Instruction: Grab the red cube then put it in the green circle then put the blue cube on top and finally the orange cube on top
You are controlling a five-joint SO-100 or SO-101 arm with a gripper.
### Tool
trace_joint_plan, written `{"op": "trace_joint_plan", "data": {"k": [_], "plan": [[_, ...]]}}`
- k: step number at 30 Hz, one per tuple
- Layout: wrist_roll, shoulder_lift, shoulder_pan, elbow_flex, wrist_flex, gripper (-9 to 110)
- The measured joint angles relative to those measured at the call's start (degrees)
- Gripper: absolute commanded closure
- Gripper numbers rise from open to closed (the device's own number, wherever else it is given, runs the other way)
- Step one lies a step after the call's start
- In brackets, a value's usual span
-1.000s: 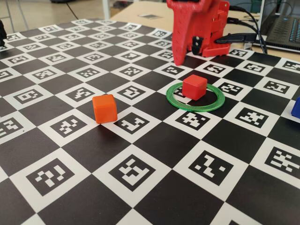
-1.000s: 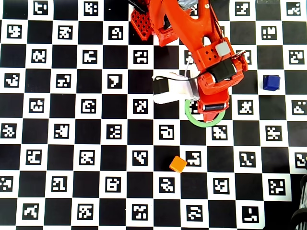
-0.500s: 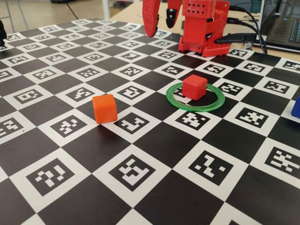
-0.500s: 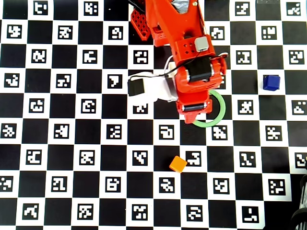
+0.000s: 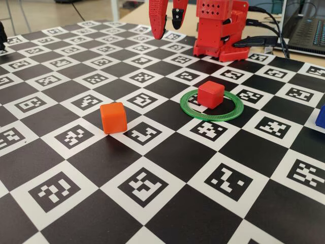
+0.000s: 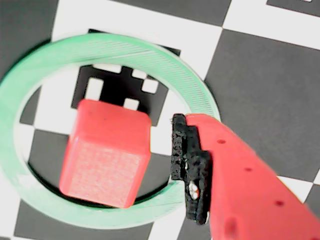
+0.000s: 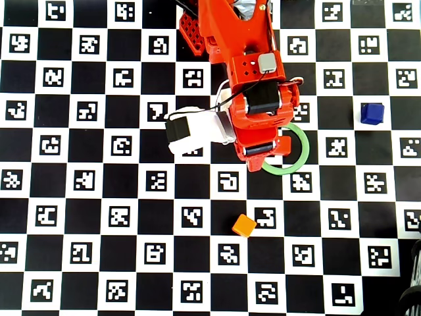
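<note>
The red cube (image 5: 210, 94) sits on the board inside the green circle (image 5: 231, 113), toward its rear in the fixed view. The wrist view looks straight down on the red cube (image 6: 107, 152) in the ring (image 6: 30, 75). My gripper (image 5: 167, 31) hangs open and empty high above the board, apart from the cube. One black finger pad (image 6: 192, 170) shows to the right of the cube. The orange cube (image 5: 113, 117) lies to the left of the ring. The blue cube (image 5: 321, 116) is at the right edge. In the overhead view my arm hides most of the red cube.
The board is a black-and-white checkerboard with marker tags. The arm's red base (image 5: 219, 30) stands at the back, with cables and a laptop (image 5: 307, 30) behind it. The overhead view shows the blue cube (image 7: 372, 112), the orange cube (image 7: 244, 225) and the ring (image 7: 301, 141).
</note>
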Motion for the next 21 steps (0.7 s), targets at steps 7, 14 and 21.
{"op": "trace_joint_plan", "data": {"k": [7,14,21], "plan": [[2.2,0.1,-0.7,0.0,0.0,71],[2.2,1.4,-3.5,0.0,1.2,71],[-2.1,3.9,-9.1,1.1,-2.4,71]]}}
